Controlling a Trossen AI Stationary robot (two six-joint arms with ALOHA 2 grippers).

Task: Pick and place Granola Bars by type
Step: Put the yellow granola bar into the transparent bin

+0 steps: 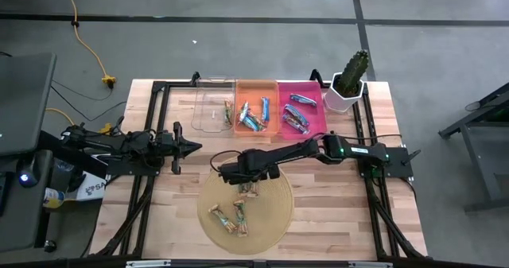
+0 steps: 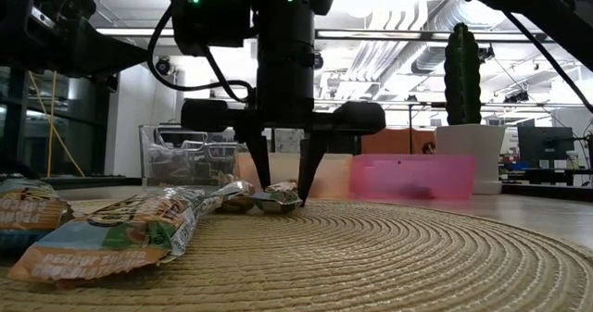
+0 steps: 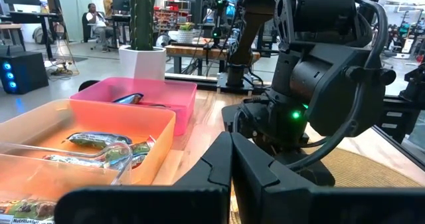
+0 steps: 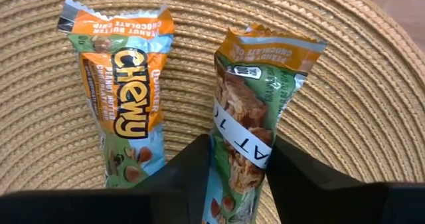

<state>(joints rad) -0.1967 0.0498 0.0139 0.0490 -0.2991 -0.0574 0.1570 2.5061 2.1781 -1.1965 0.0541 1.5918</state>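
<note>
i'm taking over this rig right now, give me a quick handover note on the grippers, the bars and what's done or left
Right gripper: down over the woven mat, fingers either side of one tan granola bar, not yet clamped.
Left gripper: shut, empty, waiting at the table's left side.
Bars: a second tan bar lies beside the targeted one; a few more lie nearer the mat's front.
Done: the orange bin and pink bin each hold several bars; the clear bin has one or two by its right wall.
Left: finish this grasp, bin the bar by type, then clear the mat.
</note>
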